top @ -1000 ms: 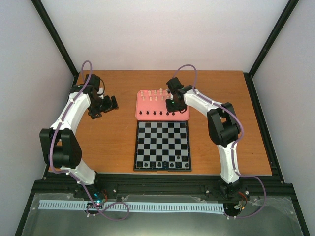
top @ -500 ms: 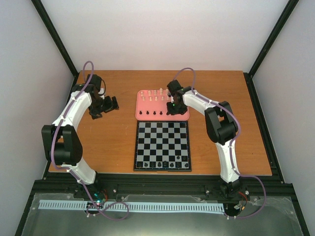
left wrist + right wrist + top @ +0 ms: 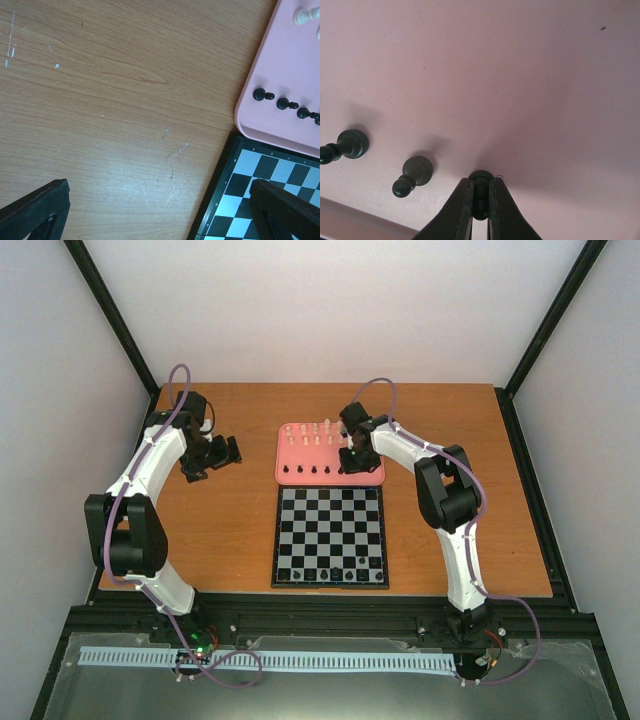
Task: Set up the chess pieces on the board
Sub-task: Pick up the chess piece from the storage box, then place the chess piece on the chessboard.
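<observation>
Over the pink tray [image 3: 305, 453], from above, the right gripper [image 3: 348, 462] is held low, the board [image 3: 330, 535] just nearward. At the left wrist, the left gripper [image 3: 160, 212] is spread, empty. At the right wrist, a seemingly upright black pawn [image 3: 481, 177] is pinched between the jaws.

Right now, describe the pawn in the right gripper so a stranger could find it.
Find the pink tray beyond the board. A row of black pawns lines its near edge. The pawn is the rightmost, the only one pinched in the right gripper.
</observation>
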You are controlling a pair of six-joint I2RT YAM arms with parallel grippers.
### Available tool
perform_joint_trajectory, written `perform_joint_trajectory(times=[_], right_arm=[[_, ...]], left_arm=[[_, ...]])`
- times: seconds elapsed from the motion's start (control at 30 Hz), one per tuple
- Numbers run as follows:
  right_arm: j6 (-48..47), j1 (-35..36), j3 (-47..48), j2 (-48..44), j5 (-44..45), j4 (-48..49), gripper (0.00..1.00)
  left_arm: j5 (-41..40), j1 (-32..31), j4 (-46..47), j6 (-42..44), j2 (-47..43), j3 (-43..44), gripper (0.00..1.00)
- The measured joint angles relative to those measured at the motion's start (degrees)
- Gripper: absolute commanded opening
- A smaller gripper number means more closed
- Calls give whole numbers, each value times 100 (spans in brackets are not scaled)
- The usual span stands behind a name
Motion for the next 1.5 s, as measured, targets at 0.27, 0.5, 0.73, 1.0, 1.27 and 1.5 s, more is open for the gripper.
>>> perform_joint_trajectory(times=[0.27, 0.5, 0.73, 1.0, 1.27, 1.5], right_arm=[[-26, 28, -385, -326, 4, -2, 3], [87, 577, -1602, -2131, 166, -136, 3], [514, 1908, -2907, -3294, 114, -330, 3], [1126, 2573, -3926, -3720, 7, -562, 3], [1440, 2931, -4000, -3740, -20, -435, 3], [1556, 2977, -4035, -3539, 2, -382, 3]], left_arm=[[-9, 0, 0, 2, 0, 0, 100], [2, 0, 7, 2, -2, 0, 100], [50, 0, 35, 2, -33, -15, 100], [90, 0, 83, 2, -59, -35, 100], [107, 0, 101, 4, -140, -175, 100], [107, 0, 111, 4, -286, -216, 100]])
